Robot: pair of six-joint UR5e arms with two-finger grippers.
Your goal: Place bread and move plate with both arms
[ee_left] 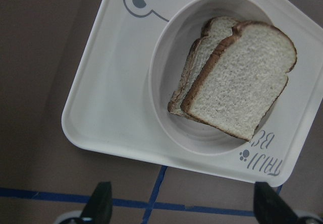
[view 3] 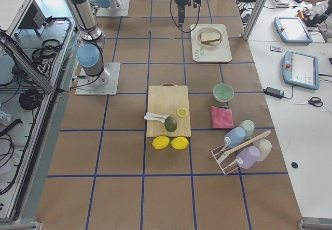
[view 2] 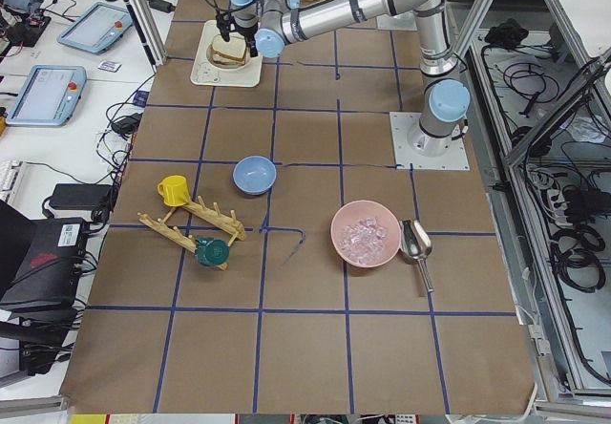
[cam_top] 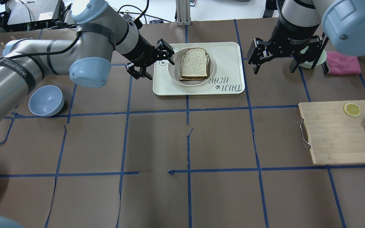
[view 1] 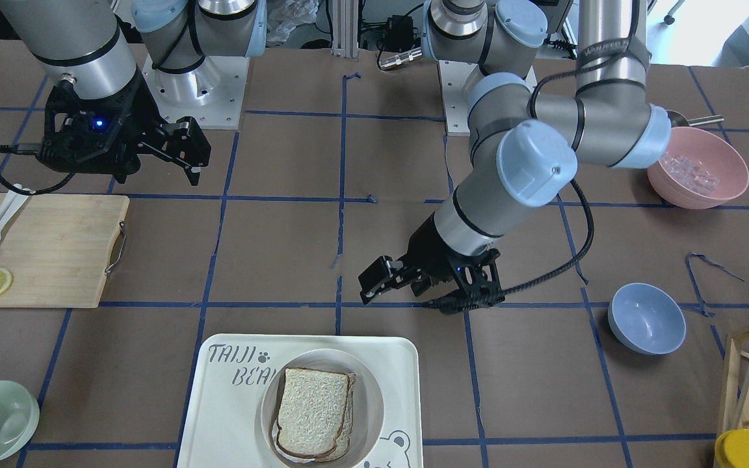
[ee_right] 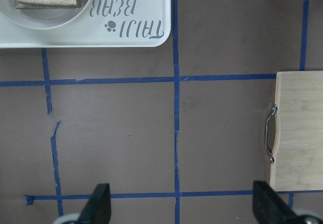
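- Overhead exterior view, nearest the robot: a wooden cutting board with a lemon slice is seen at the right of the tabletop. A blue bowl is seen at the left. Neither is touched.
- Farther out, a white bear-print tray is laid flat, and the plate is set on it.
- The bread is found lying flat in the plate, bare face up, stacked on a second slice that shows at its edges.
- The left hand is held above the tray's left edge, just beside the plate's rim. Its fingers are spread and nothing is pinched, as is confirmed by the left wrist view.
- The right hand is held off the tray's right side, apart from it, with its fingers likewise spread and empty.
- The placing of the bread is judged done, since the slice rests in the plate and no hand is on it.
- The moving of the plate with both arms is judged not yet begun. The rim is gripped by neither hand, and the right hand would first have to be brought in to the plate's right side.
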